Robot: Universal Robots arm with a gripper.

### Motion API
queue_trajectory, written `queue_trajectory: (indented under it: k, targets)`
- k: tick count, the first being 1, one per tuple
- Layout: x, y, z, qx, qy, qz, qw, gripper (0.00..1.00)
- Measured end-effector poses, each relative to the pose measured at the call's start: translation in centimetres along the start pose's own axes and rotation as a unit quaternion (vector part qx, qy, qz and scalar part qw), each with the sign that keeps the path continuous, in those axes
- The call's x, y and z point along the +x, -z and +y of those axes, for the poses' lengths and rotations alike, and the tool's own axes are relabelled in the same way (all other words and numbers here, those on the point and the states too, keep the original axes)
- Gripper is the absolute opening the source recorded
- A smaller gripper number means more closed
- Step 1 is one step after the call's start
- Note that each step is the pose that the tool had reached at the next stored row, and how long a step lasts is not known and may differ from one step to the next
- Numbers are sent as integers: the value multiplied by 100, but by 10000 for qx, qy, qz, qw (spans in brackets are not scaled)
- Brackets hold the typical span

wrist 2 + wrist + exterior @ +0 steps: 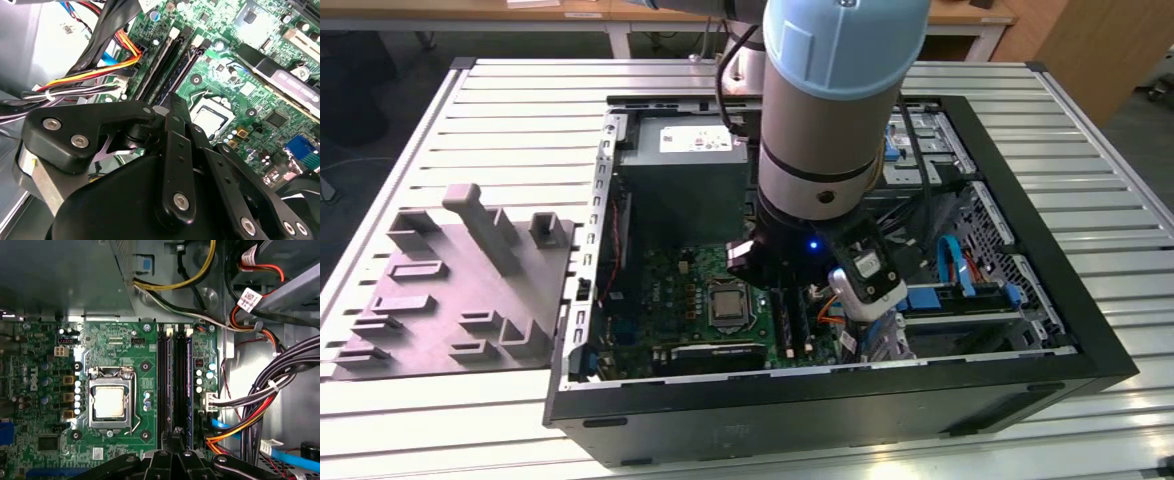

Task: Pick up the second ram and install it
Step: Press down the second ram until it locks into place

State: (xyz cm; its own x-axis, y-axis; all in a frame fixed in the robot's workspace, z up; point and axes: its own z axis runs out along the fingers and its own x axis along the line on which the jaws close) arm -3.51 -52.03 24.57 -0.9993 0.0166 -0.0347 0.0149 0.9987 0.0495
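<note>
Second ram (188, 385) seated upright in motherboard (125, 350) slot inside computer case (1014, 370).

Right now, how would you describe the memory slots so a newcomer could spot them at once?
Inside the open computer case, find the green motherboard and its silver square processor socket. The memory slots run alongside it, toward the cable bundle: long, narrow, black, parallel strips, unlike the squat parts around them.
</note>
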Motion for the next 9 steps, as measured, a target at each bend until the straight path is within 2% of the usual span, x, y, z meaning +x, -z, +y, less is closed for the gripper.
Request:
queue_trajectory:
  k: [6,9]
  targets:
    - [-1,-5,-2,7,1,2,10000,10]
    - [-5,-7,-24,19,-6,32,10000,10]
